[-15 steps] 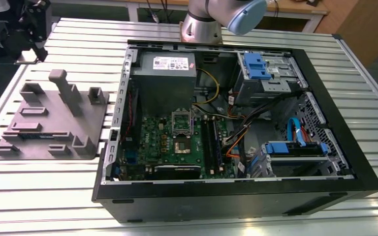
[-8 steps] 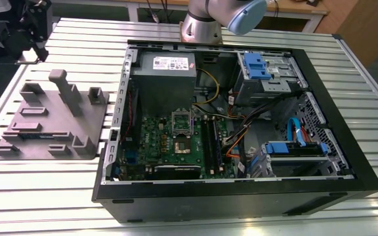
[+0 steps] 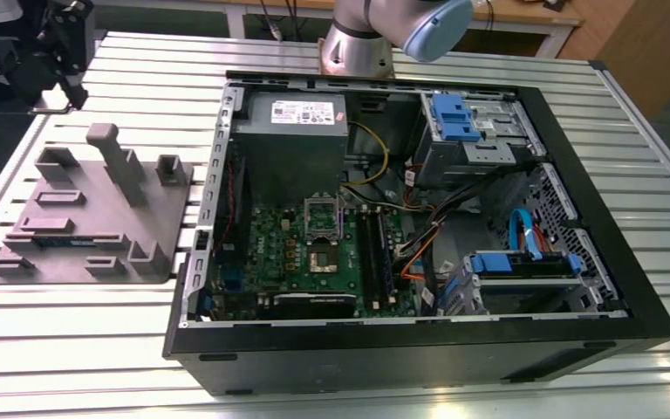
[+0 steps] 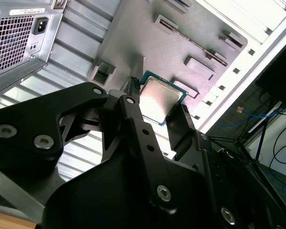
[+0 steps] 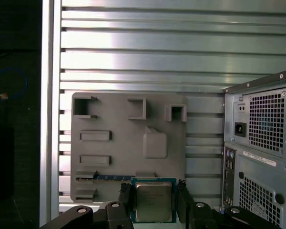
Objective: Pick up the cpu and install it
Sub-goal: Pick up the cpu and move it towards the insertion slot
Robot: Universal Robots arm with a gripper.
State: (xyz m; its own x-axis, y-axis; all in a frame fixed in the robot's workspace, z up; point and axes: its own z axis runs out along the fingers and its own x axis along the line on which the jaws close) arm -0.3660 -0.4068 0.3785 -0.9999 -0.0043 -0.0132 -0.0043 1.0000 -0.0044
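The slatted metal bench point(image 3: 137, 332) carries an open computer case point(image 3: 428, 353) lying on its side. Beside it, toward the bench edge on the exterior view's left, lies a grey fixture plate point(image 3: 91, 218) with moulded pockets. Inside the case the green motherboard point(image 3: 311, 262) lies flat, with the CPU socket point(image 3: 321, 231) near its middle and the power supply point(image 3: 294, 131) just past it.

In both wrist views the claw point(image 5: 153, 191) is pinching the cpu point(image 5: 153, 201) by two opposite edges, the shiny lid facing the cameras. The chip hangs clear of the plate, outside the case and near its vented rear panel point(image 5: 264, 124).

The hold is on thin edges alone, so a jolt or fast swing could likely let the cpu point(image 4: 159, 100) twist or slip from the claw point(image 4: 158, 102). If it tilts or arrives turned the wrong way, setting it down could bend socket contacts. The loose cables point(image 3: 428, 223) beside the board could snag the fingers point(image 4: 181, 124) on the way in.
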